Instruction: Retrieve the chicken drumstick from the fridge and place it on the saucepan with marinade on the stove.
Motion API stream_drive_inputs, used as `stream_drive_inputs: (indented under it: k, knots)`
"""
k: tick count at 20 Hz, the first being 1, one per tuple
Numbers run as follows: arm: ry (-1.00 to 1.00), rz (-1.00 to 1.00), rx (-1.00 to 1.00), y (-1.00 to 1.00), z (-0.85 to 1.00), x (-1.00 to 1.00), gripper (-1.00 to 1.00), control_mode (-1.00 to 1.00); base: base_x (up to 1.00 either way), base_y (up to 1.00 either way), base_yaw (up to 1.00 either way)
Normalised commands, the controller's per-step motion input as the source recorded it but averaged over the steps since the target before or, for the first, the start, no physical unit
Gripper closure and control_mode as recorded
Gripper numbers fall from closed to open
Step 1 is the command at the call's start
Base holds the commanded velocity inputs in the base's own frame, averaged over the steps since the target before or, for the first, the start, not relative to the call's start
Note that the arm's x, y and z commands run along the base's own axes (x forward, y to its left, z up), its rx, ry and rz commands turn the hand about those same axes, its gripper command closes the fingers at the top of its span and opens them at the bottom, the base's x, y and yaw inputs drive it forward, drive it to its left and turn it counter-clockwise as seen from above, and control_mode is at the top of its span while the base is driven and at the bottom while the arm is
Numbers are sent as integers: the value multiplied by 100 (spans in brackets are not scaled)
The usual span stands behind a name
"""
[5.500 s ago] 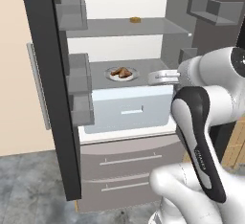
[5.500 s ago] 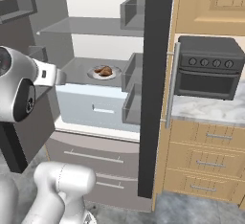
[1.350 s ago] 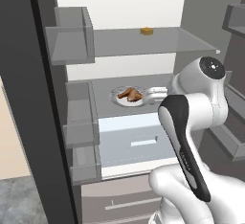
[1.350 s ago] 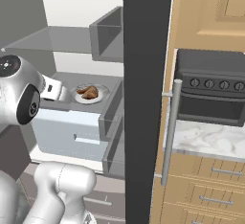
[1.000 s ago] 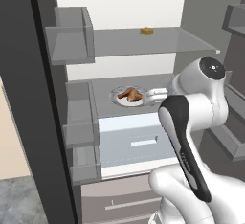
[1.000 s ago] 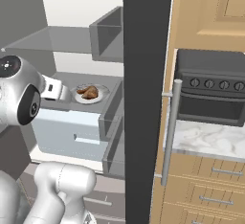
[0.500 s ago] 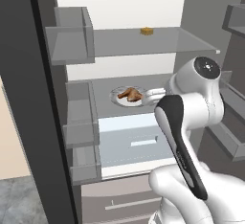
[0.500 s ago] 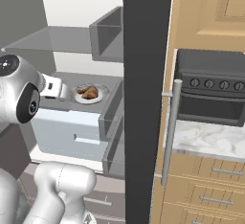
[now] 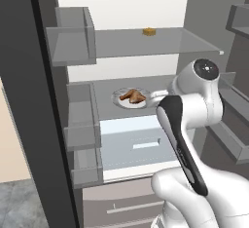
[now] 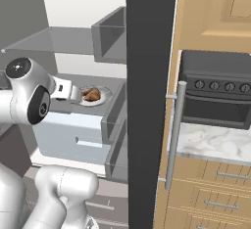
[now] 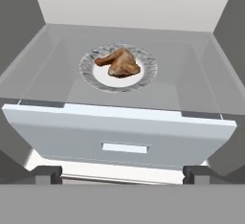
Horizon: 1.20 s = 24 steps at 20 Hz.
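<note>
While the fridge (image 9: 146,42) stands open across the frame, the gripper (image 11: 122,173) waits at bottom centre, jaws spread wide (nothing held), and the chicken drumstick (image 11: 119,62) sits upper centre on its plate (image 11: 146,74)

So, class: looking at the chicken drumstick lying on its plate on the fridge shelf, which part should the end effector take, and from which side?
Probably the thick meaty end of the chicken drumstick, from above and in front. It lies flat on the plate, its narrow end pointing to the left of the hand view. The shelf above limits height, so a slanted approach through the open front of the fridge suits the open end effector.
</note>
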Motion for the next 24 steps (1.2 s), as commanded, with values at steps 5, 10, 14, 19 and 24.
stream_drive_inputs:
  k: [5, 10, 14, 19, 24]
  knots:
    - [-2, 0, -4, -16, -29, 38, -100, -100, 0, 0, 0]
    - [-2, 0, -1, -1, -14, 42, -100, -100, 0, 0, 0]
    - [0, 0, 0, 0, 0, 20, -100, -100, 0, 0, 0]
    - [1, 0, 0, 0, 0, 12, -100, -100, 0, 0, 0]
    - [4, -2, 0, 6, 0, 9, -100, -100, 0, 0, 0]
